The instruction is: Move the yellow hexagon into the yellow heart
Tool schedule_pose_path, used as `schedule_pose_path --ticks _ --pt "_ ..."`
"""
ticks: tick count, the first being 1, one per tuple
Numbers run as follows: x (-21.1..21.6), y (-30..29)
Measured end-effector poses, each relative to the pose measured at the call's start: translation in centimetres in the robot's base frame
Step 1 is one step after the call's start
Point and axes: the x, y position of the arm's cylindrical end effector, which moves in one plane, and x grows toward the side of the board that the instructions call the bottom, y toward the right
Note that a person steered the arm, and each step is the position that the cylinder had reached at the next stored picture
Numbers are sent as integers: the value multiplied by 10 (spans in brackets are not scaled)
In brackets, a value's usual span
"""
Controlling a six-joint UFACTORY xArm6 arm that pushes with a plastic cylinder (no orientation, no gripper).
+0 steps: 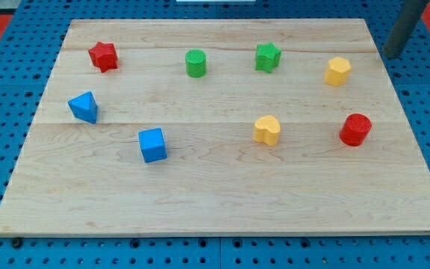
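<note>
The yellow hexagon (337, 71) sits near the view's upper right of the wooden board (222, 194). The yellow heart (267, 129) lies lower and to the left of it, right of the board's middle. My rod comes in at the view's top right corner, and my tip (390, 55) rests near the board's right edge, right of and slightly above the yellow hexagon, apart from it.
A red cylinder (355, 129) stands below the hexagon, right of the heart. A green star (267, 57) and green cylinder (195, 63) are along the top. A red star (104, 56), blue triangle (84, 107) and blue cube (153, 145) are at the left.
</note>
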Motion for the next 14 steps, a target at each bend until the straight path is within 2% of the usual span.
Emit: schedule_pose_path --ticks 2,5,6,9,10,11,14 --pt "2 -62" --pt "-16 -71" --pt "7 -78" --pt "23 -87" --pt "59 -115" --pt "60 -116" --pt "101 -151"
